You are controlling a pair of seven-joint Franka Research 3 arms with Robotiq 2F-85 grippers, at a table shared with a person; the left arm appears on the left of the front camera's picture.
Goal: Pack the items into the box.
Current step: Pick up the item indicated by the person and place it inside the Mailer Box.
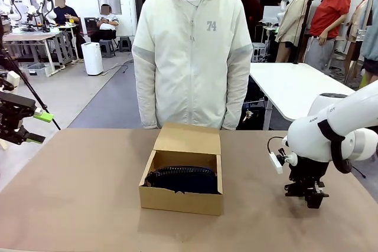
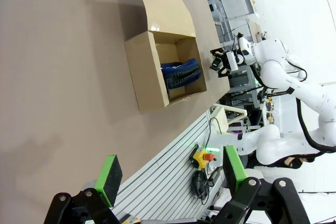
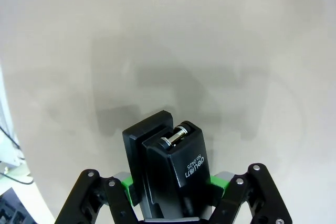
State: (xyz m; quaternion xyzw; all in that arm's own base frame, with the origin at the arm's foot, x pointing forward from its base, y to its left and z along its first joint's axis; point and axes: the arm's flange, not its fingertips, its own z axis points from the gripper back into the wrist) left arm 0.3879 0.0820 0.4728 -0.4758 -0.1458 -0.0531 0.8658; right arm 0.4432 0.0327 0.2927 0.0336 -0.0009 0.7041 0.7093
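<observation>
The box [image 1: 183,188] sits in the middle of the brown table [image 1: 71,193], its hinged lid flap standing open on the far side, toward the person [image 1: 192,57] in a white jacket who stands just behind it. Inside the box lies the navy-blue pouch [image 1: 182,179], stretched across most of the bottom.

The right gripper [image 1: 312,196] hangs low over the table, well to the right of the box and apart from it. In the right wrist view its fingers are clamped on the black stapler [image 3: 176,161] — one green pad [image 3: 126,184] presses each side of the body, and the stapler's nose points away from the wrist over bare tabletop. From the front, the stapler cannot be told apart from the black fingers, and whether it touches the table cannot be told.

The left gripper [image 1: 35,127] is held up at the table's left edge, far from the box, with its fingers spread wide and nothing between them. Its wrist view shows the two green pads [image 2: 108,179] well apart, and beyond them the box [image 2: 152,77] with the pouch [image 2: 181,73] in it — the right gripper [image 2: 220,61] shows past the box's far side.
</observation>
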